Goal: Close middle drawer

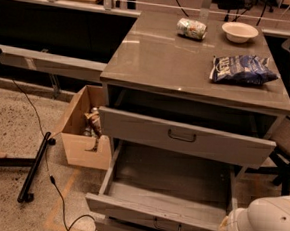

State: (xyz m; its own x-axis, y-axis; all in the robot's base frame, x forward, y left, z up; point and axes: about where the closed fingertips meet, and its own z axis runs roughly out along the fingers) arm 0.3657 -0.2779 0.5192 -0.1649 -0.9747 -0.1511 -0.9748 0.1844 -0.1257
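The middle drawer (172, 182) stands pulled far out of the grey cabinet, and its plain grey inside is empty. Its low narrow face panel (127, 210) is nearest the camera, with a small dark bar handle (167, 226) at its centre. Above it, the drawer with the taller face panel (134, 126) is open a little. A white arm segment (264, 226) shows at the bottom right, next to the middle drawer's right front corner. My gripper is partly in view at the arm's end.
On the cabinet top (160, 53) lie a blue chip bag (241, 69), a white bowl (240, 30) and a green can (191, 28). An open cardboard box (80, 147) sits on the floor to the left, beside a black pole (34, 166) and a cable. A dark chair (288, 144) stands to the right.
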